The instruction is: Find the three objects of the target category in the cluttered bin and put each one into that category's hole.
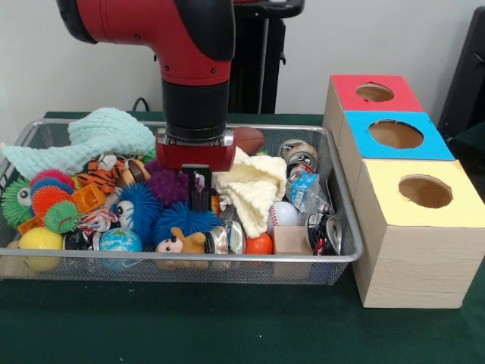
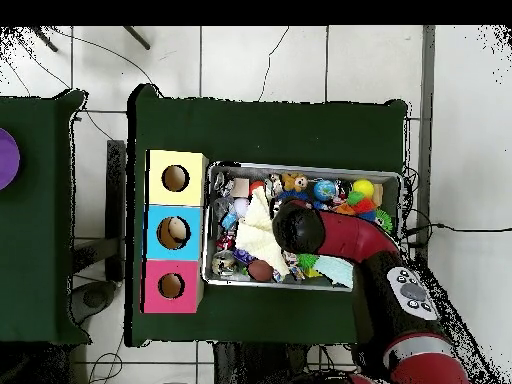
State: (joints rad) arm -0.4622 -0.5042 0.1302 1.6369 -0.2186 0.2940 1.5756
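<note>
The wire mesh bin (image 1: 189, 258) is full of clutter; it also shows in the overhead view (image 2: 305, 167). A brown bear plush (image 1: 182, 243) lies against the front rim, and it shows in the overhead view (image 2: 293, 183) too. An orange black-striped tiger plush (image 1: 102, 176) lies at the left under the mint cloth's edge. A third plush is not visible. My gripper (image 1: 201, 199) reaches straight down into the clutter at mid-bin, between a purple spiky ball (image 1: 168, 184) and a cream cloth (image 1: 254, 186). It is behind the bear and right of the tiger.
Three wooden boxes with round holes stand right of the bin: red (image 1: 375, 92), blue (image 1: 394, 135), yellow (image 1: 424, 193). A mint knitted cloth (image 1: 98, 136), blue spiky balls (image 1: 182, 220), a football (image 1: 248, 139), a baseball (image 1: 284, 214) and cans crowd the bin.
</note>
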